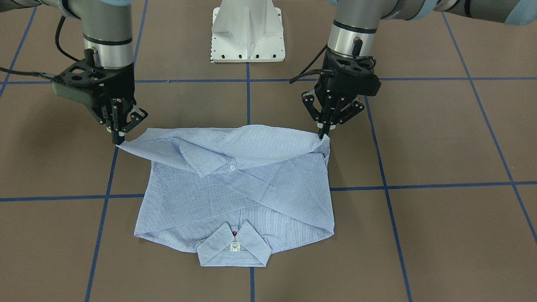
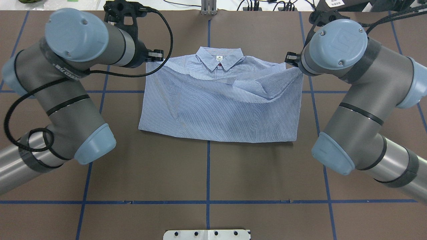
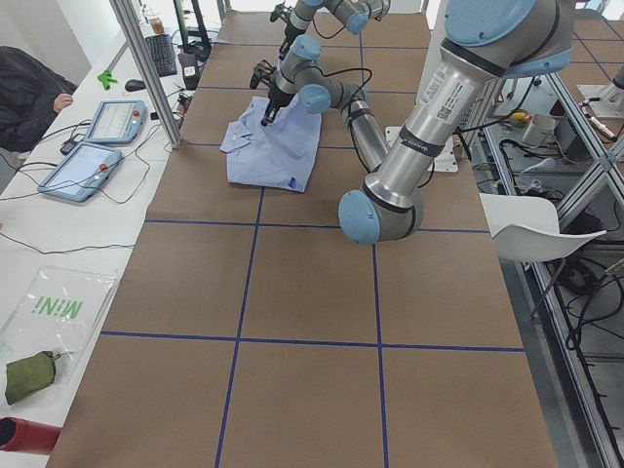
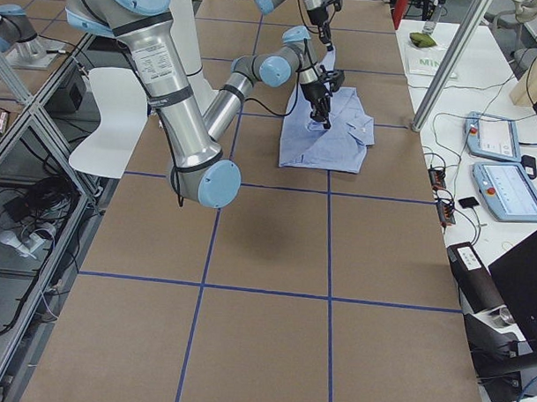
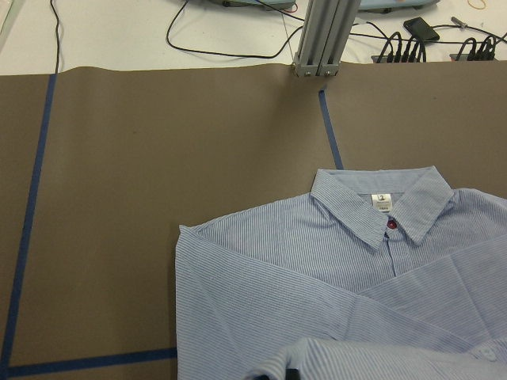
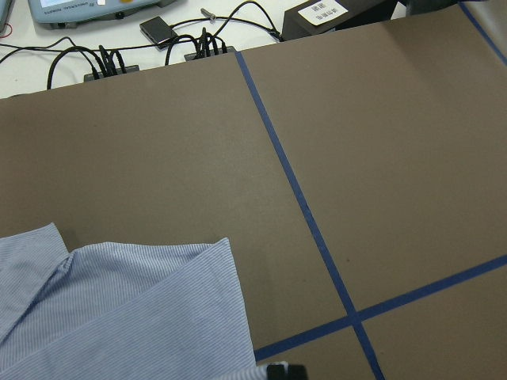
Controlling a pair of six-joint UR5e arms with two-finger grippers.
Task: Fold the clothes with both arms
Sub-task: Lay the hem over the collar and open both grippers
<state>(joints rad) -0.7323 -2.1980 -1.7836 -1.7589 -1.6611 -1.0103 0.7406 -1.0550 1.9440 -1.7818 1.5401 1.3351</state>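
Observation:
The light blue striped shirt [image 1: 235, 188] lies on the brown table, sleeves folded across the body, collar [image 1: 233, 247] pointing away from the robot. In the overhead view the shirt [image 2: 220, 106] spans between both arms. My left gripper [image 1: 323, 135] is shut on one lower hem corner and holds it raised; it also shows in the overhead view [image 2: 159, 56]. My right gripper [image 1: 117, 141] is shut on the other hem corner, also raised [image 2: 289, 59]. The lifted hem sags between them over the shirt body. The wrist views show the shirt [image 5: 317, 301] [image 6: 119, 309] below each gripper.
The white pedestal base [image 1: 247, 33] stands at the robot's side of the table. Blue tape lines [image 1: 386, 186] grid the brown surface. An aluminium post [image 5: 321, 39], cables and tablets [image 3: 97, 146] sit at the far edge beyond the collar.

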